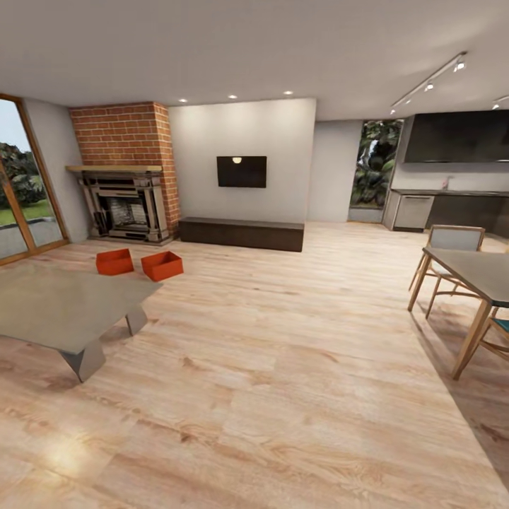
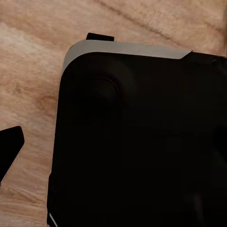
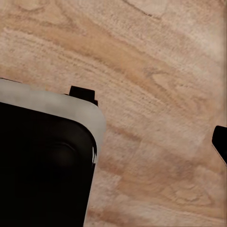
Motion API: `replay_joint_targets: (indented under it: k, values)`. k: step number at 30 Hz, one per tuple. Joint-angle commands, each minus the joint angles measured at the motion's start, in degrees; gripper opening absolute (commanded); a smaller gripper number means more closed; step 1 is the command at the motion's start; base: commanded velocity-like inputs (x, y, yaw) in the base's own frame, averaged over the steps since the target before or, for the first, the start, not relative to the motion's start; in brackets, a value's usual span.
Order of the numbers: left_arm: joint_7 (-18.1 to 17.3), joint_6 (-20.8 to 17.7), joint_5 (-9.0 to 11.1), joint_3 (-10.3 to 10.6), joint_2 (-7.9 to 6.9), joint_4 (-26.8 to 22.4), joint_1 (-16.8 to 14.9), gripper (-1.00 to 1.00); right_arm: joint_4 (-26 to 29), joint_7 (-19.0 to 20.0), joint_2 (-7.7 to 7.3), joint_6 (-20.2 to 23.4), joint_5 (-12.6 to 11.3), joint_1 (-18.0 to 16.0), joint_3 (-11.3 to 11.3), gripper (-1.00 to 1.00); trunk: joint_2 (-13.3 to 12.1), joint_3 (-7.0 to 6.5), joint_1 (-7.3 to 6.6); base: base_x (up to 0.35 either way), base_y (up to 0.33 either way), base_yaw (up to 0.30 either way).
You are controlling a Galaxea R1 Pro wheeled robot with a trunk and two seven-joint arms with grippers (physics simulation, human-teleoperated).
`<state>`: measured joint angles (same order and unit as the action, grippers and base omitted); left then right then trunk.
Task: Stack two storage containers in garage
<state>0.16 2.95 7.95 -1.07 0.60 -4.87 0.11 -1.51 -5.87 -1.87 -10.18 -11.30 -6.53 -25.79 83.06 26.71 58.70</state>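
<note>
Red-orange storage containers [image 1: 139,264] beside fireplace [image 1: 125,207]

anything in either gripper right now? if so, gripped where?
Nothing is held. Both storage containers sit on the wood floor by the fireplace, far from the robot. The wrist views show fingertips and a big dark shape with a grey rim over the floor.

a home's open-plan living room: brick fireplace [image 1: 127,191], wall-mounted tv [image 1: 242,172], long low bench [image 1: 241,233], wood-plank floor [image 1: 283,367], dining table [image 1: 477,272] with chairs [image 1: 452,244], kitchen cabinets [image 1: 452,208] beyond.
</note>
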Motion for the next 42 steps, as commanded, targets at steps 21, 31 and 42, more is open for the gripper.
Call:
replay_joint_targets:
  k: [21, 31, 42]
  values:
    - [0.0, 0.1, 0.4, -0.1, 0.01, -0.1, 0.0, 1.00, -0.2, 0.0, 0.13, -0.4, -0.6, -0.1, -0.4, 1.00, 0.0, 0.05, 0.03, 0.323, 0.000, -0.028]
    - [0.0, 0.0, 0.4, -0.1, 0.01, -0.1, 0.0, 1.00, -0.2, 0.0, 0.03, -0.1, -0.6, -0.1, -0.5, 1.00, 0.0, 0.05, 0.03, 0.323, 0.000, -0.001]
    - [0.0, 0.0, 0.4, -0.1, 0.01, 0.0, 0.0, 1.00, -0.2, 0.4, -0.06, -0.1, -0.2, -0.1, -0.9, 1.00, 0.0, 0.05, 0.03, 0.323, 0.000, 0.000]
